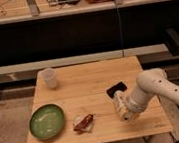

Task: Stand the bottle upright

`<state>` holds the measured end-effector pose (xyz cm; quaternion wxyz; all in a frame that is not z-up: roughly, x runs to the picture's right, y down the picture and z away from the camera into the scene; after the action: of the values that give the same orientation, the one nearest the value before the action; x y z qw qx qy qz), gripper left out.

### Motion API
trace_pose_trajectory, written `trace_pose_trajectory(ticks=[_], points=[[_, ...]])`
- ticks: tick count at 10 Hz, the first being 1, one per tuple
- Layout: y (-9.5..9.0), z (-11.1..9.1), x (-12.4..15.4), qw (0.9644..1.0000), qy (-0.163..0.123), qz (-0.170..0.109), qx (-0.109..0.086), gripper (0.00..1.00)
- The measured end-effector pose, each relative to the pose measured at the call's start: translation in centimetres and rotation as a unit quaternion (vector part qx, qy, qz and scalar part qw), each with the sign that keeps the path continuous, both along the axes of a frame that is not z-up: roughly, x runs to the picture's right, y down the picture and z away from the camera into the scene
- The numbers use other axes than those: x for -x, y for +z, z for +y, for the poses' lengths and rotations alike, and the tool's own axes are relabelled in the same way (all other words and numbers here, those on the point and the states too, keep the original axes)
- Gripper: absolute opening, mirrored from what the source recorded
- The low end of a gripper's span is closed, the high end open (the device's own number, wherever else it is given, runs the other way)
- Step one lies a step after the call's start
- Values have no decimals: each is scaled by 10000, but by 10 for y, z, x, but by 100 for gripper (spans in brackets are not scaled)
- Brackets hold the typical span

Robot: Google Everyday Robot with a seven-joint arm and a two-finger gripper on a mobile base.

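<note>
The end effector (125, 110) is clamped around the bottle (119, 104). They sit at the surface's (85, 87) right side, just beside a flat black rectangle (116, 88).

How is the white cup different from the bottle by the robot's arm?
The white cup stands alone at the wooden table's back left; the bottle is at the front right, in the robot's tool, which is shut on it. The cup is short and wide with an open top; the bottle is slimmer and longer. The cup is white; the bottle is creamy yellow. Both are pale.
</note>
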<state>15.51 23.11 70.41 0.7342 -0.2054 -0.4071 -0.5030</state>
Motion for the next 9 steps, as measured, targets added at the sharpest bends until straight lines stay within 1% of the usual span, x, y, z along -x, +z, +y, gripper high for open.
trace_pose_trajectory(ticks=[3, 4, 7, 9], points=[[-10, -10, -5, 9994, -45, -121, 307, 21], [-15, -15, -5, 9988, -35, -198, 442, 21], [-24, -28, -6, 9965, 5, -350, 760, 21], [-25, -34, -8, 9953, -82, -361, 899, 21]])
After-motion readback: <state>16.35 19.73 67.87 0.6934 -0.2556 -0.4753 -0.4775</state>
